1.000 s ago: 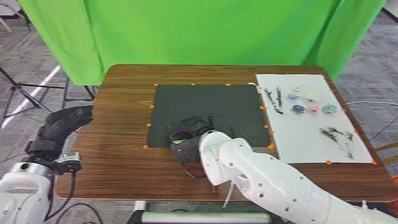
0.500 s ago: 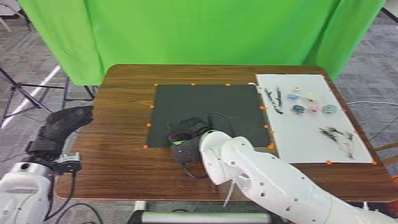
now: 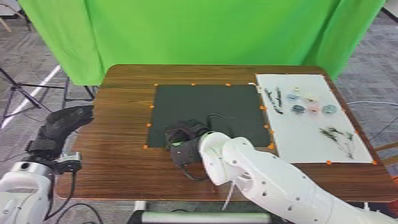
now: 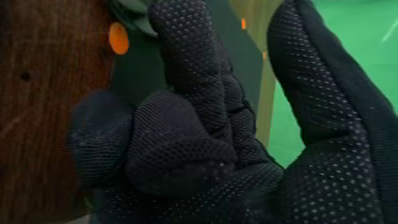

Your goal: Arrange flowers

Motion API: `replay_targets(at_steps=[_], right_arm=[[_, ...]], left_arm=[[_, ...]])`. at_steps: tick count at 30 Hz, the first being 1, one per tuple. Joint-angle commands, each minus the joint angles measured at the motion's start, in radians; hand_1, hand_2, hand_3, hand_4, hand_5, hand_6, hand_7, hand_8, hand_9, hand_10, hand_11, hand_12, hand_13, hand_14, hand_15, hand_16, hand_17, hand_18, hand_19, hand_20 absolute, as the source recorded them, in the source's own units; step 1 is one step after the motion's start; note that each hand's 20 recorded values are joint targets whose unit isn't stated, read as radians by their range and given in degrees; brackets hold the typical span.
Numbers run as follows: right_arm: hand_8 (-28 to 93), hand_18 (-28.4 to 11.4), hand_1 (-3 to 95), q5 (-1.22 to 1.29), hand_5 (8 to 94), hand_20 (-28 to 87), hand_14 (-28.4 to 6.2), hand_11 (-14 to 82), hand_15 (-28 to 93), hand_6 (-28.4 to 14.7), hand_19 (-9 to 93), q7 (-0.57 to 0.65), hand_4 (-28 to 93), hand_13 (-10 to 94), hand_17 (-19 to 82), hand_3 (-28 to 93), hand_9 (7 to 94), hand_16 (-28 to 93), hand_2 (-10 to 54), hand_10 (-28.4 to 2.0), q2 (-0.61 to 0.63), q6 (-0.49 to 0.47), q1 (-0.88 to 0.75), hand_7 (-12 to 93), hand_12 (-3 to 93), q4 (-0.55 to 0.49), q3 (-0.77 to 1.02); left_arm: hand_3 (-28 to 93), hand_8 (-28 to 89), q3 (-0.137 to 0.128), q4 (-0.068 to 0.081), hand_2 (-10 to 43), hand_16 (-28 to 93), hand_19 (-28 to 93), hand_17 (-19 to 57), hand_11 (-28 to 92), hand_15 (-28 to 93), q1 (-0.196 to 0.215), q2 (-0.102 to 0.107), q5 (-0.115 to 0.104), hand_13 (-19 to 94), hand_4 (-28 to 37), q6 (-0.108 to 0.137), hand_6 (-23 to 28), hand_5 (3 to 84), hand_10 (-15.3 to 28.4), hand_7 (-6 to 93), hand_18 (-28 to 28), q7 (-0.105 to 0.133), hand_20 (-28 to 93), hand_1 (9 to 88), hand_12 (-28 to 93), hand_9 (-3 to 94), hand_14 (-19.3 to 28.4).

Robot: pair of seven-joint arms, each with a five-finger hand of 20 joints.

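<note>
My right hand (image 3: 187, 137) is over the near-left part of the dark mat, its arm coming from the lower right. In the right wrist view the right hand (image 4: 200, 145) is open and relaxed, some fingers bent, with a gap to the thumb. A grey-green leafy piece (image 4: 133, 15) shows past the fingertips near an orange marker; whether it touches them I cannot tell. My left hand (image 3: 64, 125) rests open beside the table's left edge. On the white sheet (image 3: 293, 142) are dark stems (image 3: 276, 100), a thin sprig (image 3: 338, 137) and small pink (image 3: 313, 109) and teal blossoms (image 3: 330, 109).
The dark mat (image 3: 209, 100) covers the table's middle, with orange markers around its edge. Brown wood (image 3: 120, 165) lies on its left and near sides. A dark curved strand (image 3: 213, 115) arches beside my right hand. A green curtain (image 3: 213, 32) hangs behind the table.
My right hand has shifted slightly left and nearer to me, and the dark curved strand has shifted left with it. The left hand and the things on the white sheet stay put.
</note>
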Motion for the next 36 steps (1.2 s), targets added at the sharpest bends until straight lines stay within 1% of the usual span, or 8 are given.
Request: replay_targets(at_steps=[1, 6, 13, 17, 20, 25, 31, 36], right_arm=[[-12, -12.1, 39.7, -0.005, 62.9, 38, 1.4, 23.1, 64, -8.4, 91, -0.003, -6, 94, 68, 59, 89.6, 28, -9.5, -12.8, 0.016, 0.0, -0.006, 45, 21.3, 0.007, -0.017], [-12, -12.4, 39.5, -0.052, 62.9, 38, 1.2, 23.1, 64, -8.3, 92, -0.048, -6, 94, 68, 60, 89.7, 28, -9.5, -13.0, 0.06, 0.005, 0.029, 45, 21.4, -0.003, -0.003], [-13, -13.0, 39.0, -0.134, 62.5, 38, 1.0, 27.4, 64, -7.8, 92, -0.158, -6, 94, 67, 60, 89.6, 28, -9.5, -13.0, 0.173, 0.015, 0.055, 48, 23.8, -0.109, 0.089], [-6, -13.2, 39.9, -0.278, 61.7, 39, 0.8, 28.4, 64, -7.6, 93, -0.183, -6, 94, 66, 60, 88.8, 30, -9.5, -13.2, 0.264, -0.026, 0.019, 48, 24.5, -0.162, 0.166], [-12, -14.5, 39.8, -0.459, 61.6, 40, -1.3, 26.2, 59, -6.9, 93, -0.172, -7, 93, 62, 61, 85.6, 36, -9.5, -13.9, 0.333, -0.036, -0.012, 43, 24.6, -0.168, 0.201], [-9, -16.7, 39.8, -0.72, 60.1, 40, -3.3, 20.9, 57, -5.8, 90, -0.123, -7, 89, 56, 61, 78.3, 38, -9.5, -15.0, 0.431, -0.038, -0.102, 33, 24.2, -0.156, 0.292], [-6, -17.7, 37.1, -0.893, 54.7, 43, -4.9, 16.2, 57, -4.5, 90, -0.057, -9, 84, 54, 60, 66.4, 37, -9.5, -17.1, 0.503, -0.163, -0.278, 24, 25.4, -0.179, 0.47], [-5, -17.8, 35.0, -1.001, 52.9, 44, -5.2, 14.5, 57, -4.6, 91, -0.021, -10, 82, 53, 59, 63.5, 37, -9.5, -17.8, 0.541, -0.18, -0.448, 21, 26.0, -0.202, 0.596]], left_arm=[[59, -7, 0.002, -0.004, 4.2, -5, 11, 8.6, 19, 19, 0.0, -0.004, 0.003, 35, -20.2, -0.006, 6.0, 43.5, 15.7, 17.0, 13.5, -0.007, 13, 31.5, 10, 40.7, 19.2], [59, -7, 0.001, -0.004, 4.2, -4, 11, 8.6, 19, 18, -0.001, -0.004, 0.004, 35, -20.1, -0.006, 6.0, 43.5, 15.9, 17.0, 13.5, -0.007, 13, 31.6, 10, 40.8, 19.2], [59, -7, -0.004, -0.005, 4.2, -4, 11, 8.6, 19, 18, 0.002, -0.004, 0.003, 35, -20.1, -0.008, 6.0, 43.5, 15.8, 17.1, 13.5, -0.007, 13, 31.6, 10, 40.8, 19.3], [59, -7, 0.001, 0.001, 4.2, -4, 11, 8.6, 19, 18, -0.006, -0.012, 0.011, 35, -20.0, -0.023, 5.9, 43.5, 15.8, 17.1, 13.5, -0.008, 13, 31.6, 10, 40.8, 19.3], [59, -7, -0.006, -0.001, 4.1, -4, 11, 8.6, 19, 19, 0.006, -0.012, 0.005, 35, -20.0, -0.013, 5.9, 43.5, 15.9, 17.1, 13.5, -0.005, 13, 31.5, 10, 40.9, 19.3], [59, -7, -0.006, 0.002, 3.6, -4, 11, 8.6, 19, 19, 0.005, -0.018, 0.011, 35, -19.9, -0.018, 6.0, 43.6, 15.8, 17.1, 13.5, -0.003, 13, 31.7, 10, 40.9, 19.2], [59, -7, -0.004, 0.004, 3.4, -5, 12, 8.6, 19, 19, -0.001, -0.028, 0.033, 36, -20.0, -0.038, 5.8, 43.7, 15.8, 17.4, 13.6, -0.016, 13, 31.7, 10, 41.2, 19.3], [59, -7, -0.004, 0.005, 3.3, -4, 12, 8.6, 19, 19, -0.007, -0.032, 0.047, 36, -20.0, -0.054, 5.8, 43.7, 15.8, 17.4, 13.6, -0.023, 13, 31.8, 10, 41.2, 19.3]])
